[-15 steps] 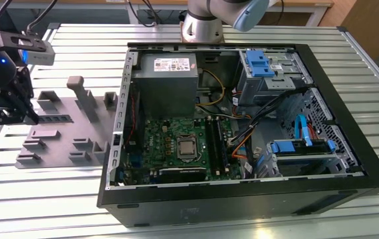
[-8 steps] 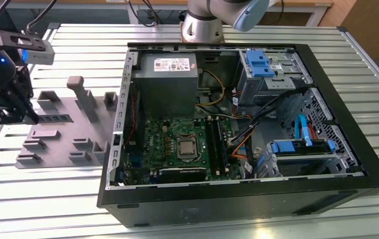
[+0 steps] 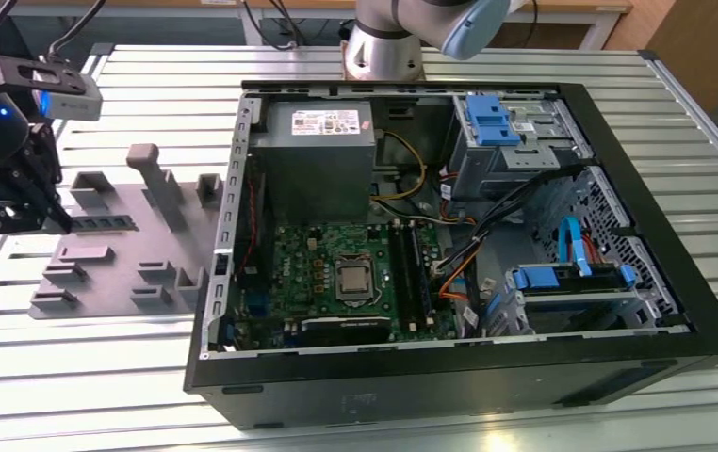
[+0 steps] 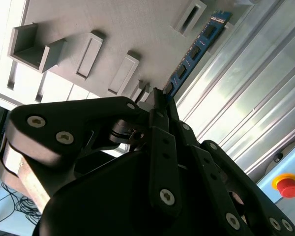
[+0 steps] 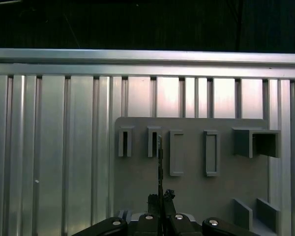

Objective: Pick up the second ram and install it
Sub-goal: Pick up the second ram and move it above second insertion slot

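The hand (image 4: 160, 97) pinches the near end of the second ram (image 4: 194, 51), its length running straight ahead over the grey fixture (image 4: 113, 29).

second ram (image 4: 195, 53), thin blue strip, on edge

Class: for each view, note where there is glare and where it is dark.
Exterior view: glare on the table at the left and front edge, the computer case shadowed inside. Second wrist view: glare on the slats beside the second ram, the gripper dark in front. First wrist view: bright streaks on the slats, blackness beyond the table.
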`<action>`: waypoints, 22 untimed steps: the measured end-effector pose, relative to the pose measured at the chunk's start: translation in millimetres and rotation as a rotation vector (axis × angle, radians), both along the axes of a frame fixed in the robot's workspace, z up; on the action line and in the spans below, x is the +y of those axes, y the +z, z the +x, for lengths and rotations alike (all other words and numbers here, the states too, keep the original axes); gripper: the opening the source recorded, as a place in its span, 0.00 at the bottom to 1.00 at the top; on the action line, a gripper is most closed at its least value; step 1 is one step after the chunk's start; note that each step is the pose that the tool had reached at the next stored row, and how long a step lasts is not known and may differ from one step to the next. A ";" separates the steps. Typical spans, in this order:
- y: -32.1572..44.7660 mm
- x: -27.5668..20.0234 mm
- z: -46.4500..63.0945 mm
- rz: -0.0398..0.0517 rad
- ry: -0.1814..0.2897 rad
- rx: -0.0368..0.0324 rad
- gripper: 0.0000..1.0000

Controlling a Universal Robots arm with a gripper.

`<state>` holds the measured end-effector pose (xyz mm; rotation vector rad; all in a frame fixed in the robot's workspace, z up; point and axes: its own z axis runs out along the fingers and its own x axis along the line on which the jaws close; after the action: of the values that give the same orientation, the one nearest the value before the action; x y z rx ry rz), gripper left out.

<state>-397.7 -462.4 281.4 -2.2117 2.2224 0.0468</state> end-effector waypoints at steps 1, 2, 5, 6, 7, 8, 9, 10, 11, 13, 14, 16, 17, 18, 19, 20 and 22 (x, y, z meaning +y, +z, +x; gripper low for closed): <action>0.6 0.0 0.0 -0.0001 0.000 0.0001 0.14; 0.9 0.0 0.0 0.0001 0.000 -0.0001 0.14; 2.5 0.0 0.0 0.0000 0.000 -0.0001 0.14; 3.1 0.0 0.0 0.0001 0.000 -0.0002 0.14; 3.7 0.0 0.0 0.0001 0.000 -0.0002 0.14; 4.4 0.0 0.0 0.0001 0.000 -0.0001 0.14; 4.9 0.0 0.0 0.0001 0.000 -0.0002 0.14; 5.6 0.0 0.0 0.0001 0.000 -0.0002 0.14; 6.1 0.0 0.0 0.0001 0.000 -0.0002 0.14; 7.3 0.0 0.0 0.0001 0.000 -0.0002 0.14; 8.1 0.0 0.0 0.0001 0.000 -0.0001 0.14; 10.0 0.0 0.0 0.0001 0.000 -0.0002 0.14; 11.1 0.0 0.0 0.0001 0.000 -0.0002 0.14; 12.3 0.0 0.0 0.0001 0.000 -0.0002 0.14; 13.4 0.0 0.0 0.0002 0.000 -0.0002 0.14; 14.7 0.0 0.0 0.0001 0.000 -0.0001 0.14; 17.4 0.0 0.0 0.0001 0.000 -0.0002 0.14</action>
<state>-397.7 -462.4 298.8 -2.2116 2.2222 0.0467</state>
